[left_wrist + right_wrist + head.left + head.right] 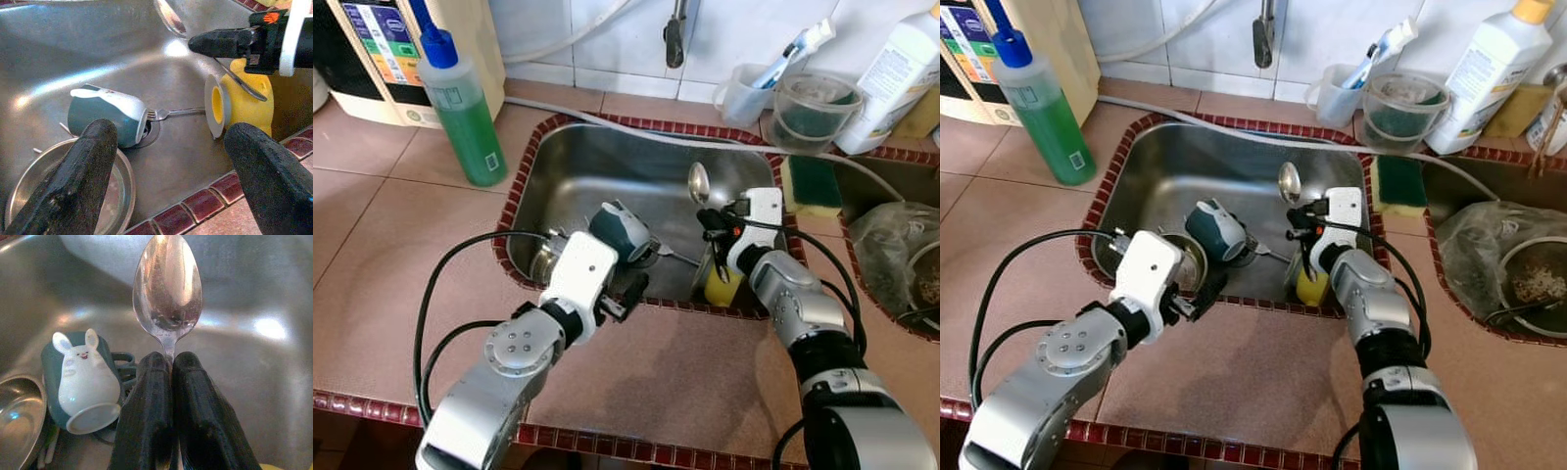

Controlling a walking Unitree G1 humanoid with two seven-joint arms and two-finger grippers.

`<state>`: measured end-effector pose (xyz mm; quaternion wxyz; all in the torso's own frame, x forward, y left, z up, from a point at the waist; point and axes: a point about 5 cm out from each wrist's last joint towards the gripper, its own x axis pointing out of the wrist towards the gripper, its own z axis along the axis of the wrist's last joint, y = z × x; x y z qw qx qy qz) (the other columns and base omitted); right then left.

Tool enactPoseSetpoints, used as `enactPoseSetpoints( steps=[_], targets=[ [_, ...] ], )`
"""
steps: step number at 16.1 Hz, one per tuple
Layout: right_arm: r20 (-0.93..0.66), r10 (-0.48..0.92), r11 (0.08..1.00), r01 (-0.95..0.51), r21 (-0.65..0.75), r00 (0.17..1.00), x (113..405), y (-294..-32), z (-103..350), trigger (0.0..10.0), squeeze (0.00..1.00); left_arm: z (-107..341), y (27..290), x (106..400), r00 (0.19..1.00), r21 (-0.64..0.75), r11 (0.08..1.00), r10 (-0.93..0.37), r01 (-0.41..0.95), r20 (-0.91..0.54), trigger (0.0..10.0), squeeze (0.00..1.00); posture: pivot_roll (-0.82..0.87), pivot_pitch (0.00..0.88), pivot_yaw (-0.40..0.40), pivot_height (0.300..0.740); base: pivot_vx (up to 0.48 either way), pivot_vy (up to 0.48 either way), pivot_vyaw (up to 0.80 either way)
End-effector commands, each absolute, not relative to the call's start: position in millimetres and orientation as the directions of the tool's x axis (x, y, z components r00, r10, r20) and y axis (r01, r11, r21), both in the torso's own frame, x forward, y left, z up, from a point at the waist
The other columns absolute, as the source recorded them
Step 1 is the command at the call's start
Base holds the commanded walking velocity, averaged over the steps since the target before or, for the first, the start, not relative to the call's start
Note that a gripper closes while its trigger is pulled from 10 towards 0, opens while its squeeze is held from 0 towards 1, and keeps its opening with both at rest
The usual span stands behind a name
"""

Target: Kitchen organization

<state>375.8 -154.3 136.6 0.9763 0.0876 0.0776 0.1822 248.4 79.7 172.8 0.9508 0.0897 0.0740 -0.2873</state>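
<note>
Over the sink's (570, 147) right side | right gripper (172, 363) clenched on spoon (698, 182), bowl up | left gripper (171, 161) released at front edge, probably nearest the mug (620, 232).

L tool (171, 161) fingers spread wide, arm bent fwd. R tool (171, 367) fingers pinched tight, arm reaching fwd.

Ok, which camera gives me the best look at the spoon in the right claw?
The right wrist view: the spoon stands bowl-up, large and sharp, its neck pinched in the right claw. Both eye views show it small, above the sink. The left wrist view catches its handle against the yellow cup.
</note>
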Motion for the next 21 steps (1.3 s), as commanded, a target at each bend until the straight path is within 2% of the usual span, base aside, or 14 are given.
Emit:
enactPoseSetpoints(
  steps=[1, 2, 3, 4, 15, 21],
  targets=[
    [-0.127, 0.379, 0.917, -0.353, 0.185, 0.917, 376.9, -154.8, 136.5, 10.0, 0.00, 174.2, 75.9, 243.9, 0.817, 0.128, 0.812, -0.544, 0.570, -0.191, 10.0, 0.00, 0.03, 0.249, -0.046, 0.740, 0.000, 0.000, 0.00],
    [-0.106, 0.396, 0.907, -0.371, 0.199, 0.912, 377.4, -153.9, 138.6, 10.0, 0.21, 174.7, 76.4, 244.7, 0.819, 0.129, 0.813, -0.541, 0.567, -0.191, 10.0, 0.00, 0.03, 0.247, -0.047, 0.740, 0.000, 0.000, 0.00],
    [-0.099, 0.400, 0.904, -0.375, 0.204, 0.911, 377.5, -153.8, 139.3, 10.0, 0.21, 174.8, 76.6, 245.0, 0.819, 0.128, 0.814, -0.540, 0.567, -0.192, 10.0, 0.00, 0.03, 0.247, -0.047, 0.740, 0.000, 0.000, 0.00],
    [-0.104, 0.395, 0.907, -0.369, 0.202, 0.913, 378.2, -154.4, 139.0, 10.0, 1.00, 175.5, 76.9, 245.6, 0.822, 0.131, 0.816, -0.538, 0.563, -0.188, 10.0, 0.00, 0.03, 0.244, -0.047, 0.740, 0.000, 0.000, 0.00],
    [-0.031, 0.412, 0.889, -0.395, 0.230, 0.911, 382.3, -152.3, 148.5, 10.0, 1.00, 179.0, 84.1, 258.0, 0.849, 0.157, 0.836, -0.503, 0.526, -0.162, 10.0, 0.00, 0.03, 0.197, -0.052, 0.740, 0.000, 0.000, 0.00],
    [0.107, 0.354, 0.894, -0.369, 0.253, 0.929, 376.4, -151.4, 156.8, 10.0, 1.00, 180.1, 113.7, 289.9, 0.946, 0.160, 0.932, -0.317, 0.325, -0.071, 10.0, 0.00, 0.01, 0.065, -0.052, 0.740, 0.000, 0.000, 0.00]
  ],
)
